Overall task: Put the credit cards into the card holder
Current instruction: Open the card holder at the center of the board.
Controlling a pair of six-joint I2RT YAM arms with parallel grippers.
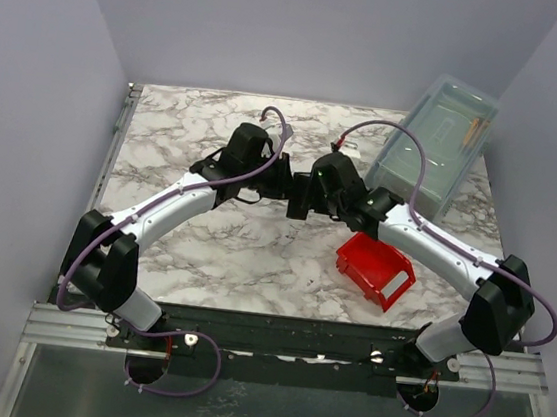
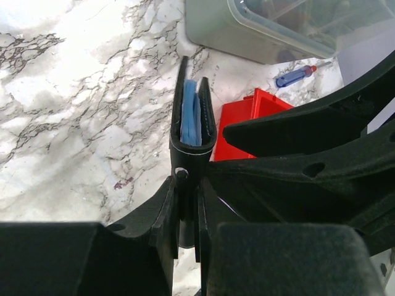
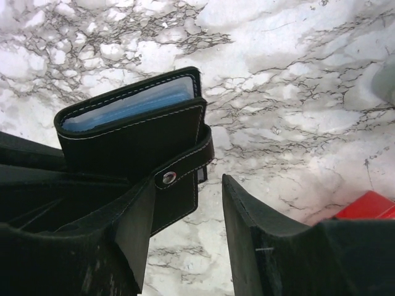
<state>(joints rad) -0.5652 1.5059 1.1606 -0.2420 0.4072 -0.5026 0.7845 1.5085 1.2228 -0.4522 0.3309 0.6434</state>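
The black card holder (image 2: 193,117) is held edge-on above the marble table by my left gripper (image 2: 185,203), which is shut on its lower end. Pale blue inner panels show between its covers. In the right wrist view the holder (image 3: 139,132) is closed, with its snap strap across the side. My right gripper (image 3: 185,185) is open, its left finger beside the strap and its right finger apart from it. In the top view both grippers meet at mid-table, left (image 1: 282,181) and right (image 1: 305,199). No orange-gold credit cards are in view.
A red bin (image 1: 375,268) lies tilted just right of centre; it also shows in the left wrist view (image 2: 247,117). A clear lidded box (image 1: 435,146) stands at the back right. A small blue-handled screwdriver (image 2: 296,76) lies on the table near the box.
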